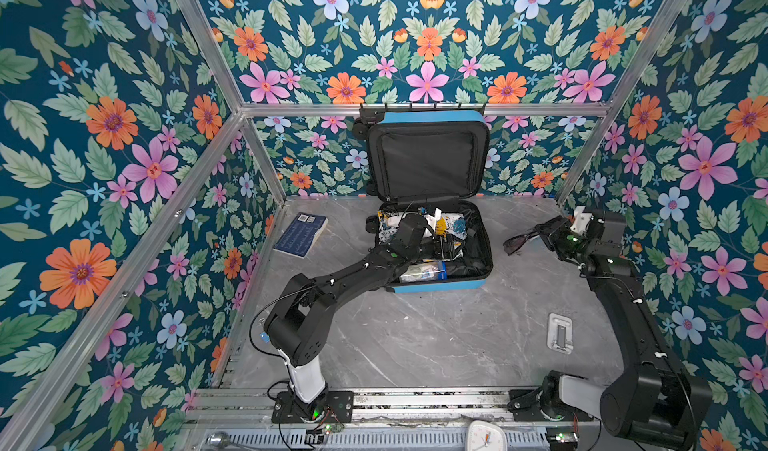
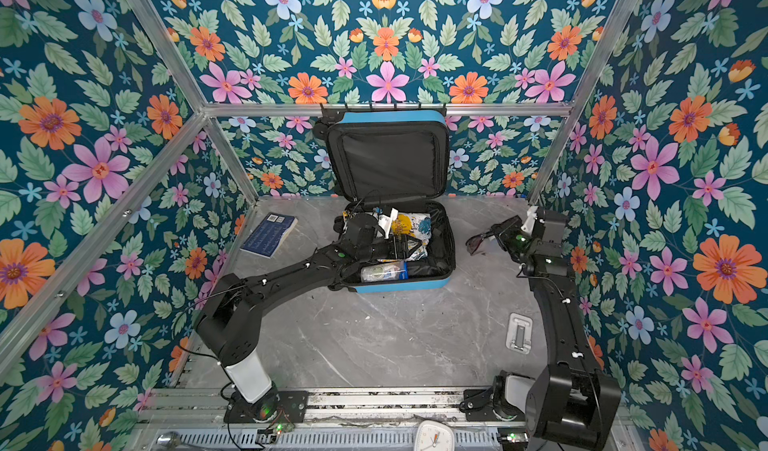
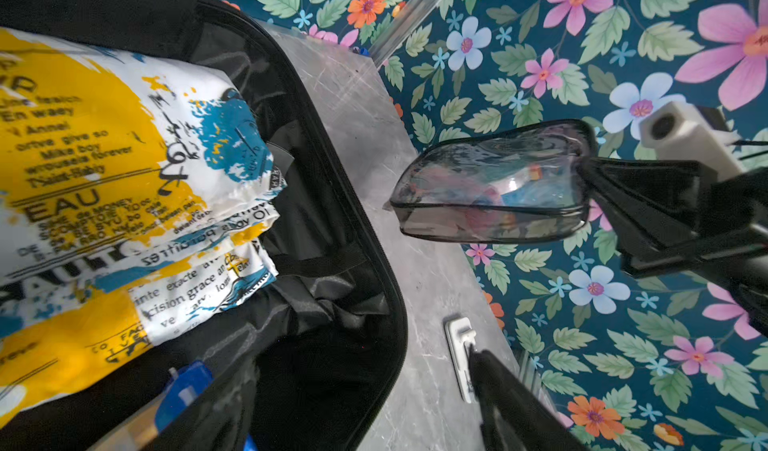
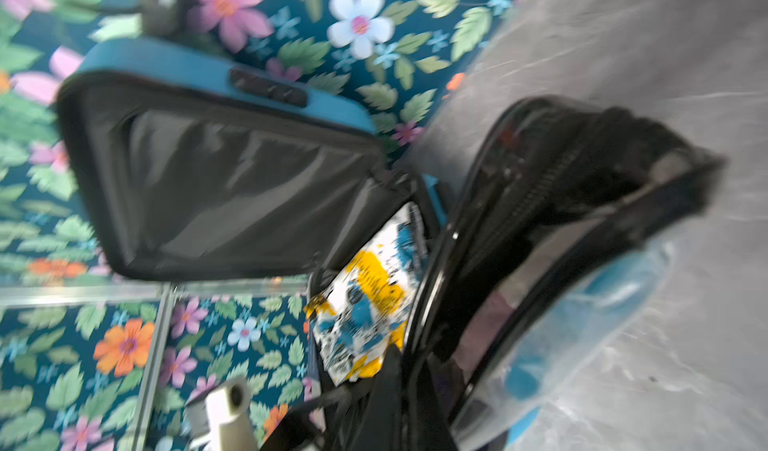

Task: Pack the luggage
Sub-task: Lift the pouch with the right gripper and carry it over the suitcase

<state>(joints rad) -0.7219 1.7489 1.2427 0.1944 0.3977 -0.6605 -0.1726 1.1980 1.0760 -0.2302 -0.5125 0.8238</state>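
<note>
Under my left hand: printed cloth, packed in the luggage; hand open.
In my right hand: clear pouch, gripped, not packed.

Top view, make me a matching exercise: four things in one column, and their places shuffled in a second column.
1 book
2 printed cloth
3 clear pouch
4 clock

A in the right claw
B inside the luggage
C nearest the camera, bottom of the view
D on the table, left of the luggage

Pairs: 1-D, 2-B, 3-A, 4-C
</note>
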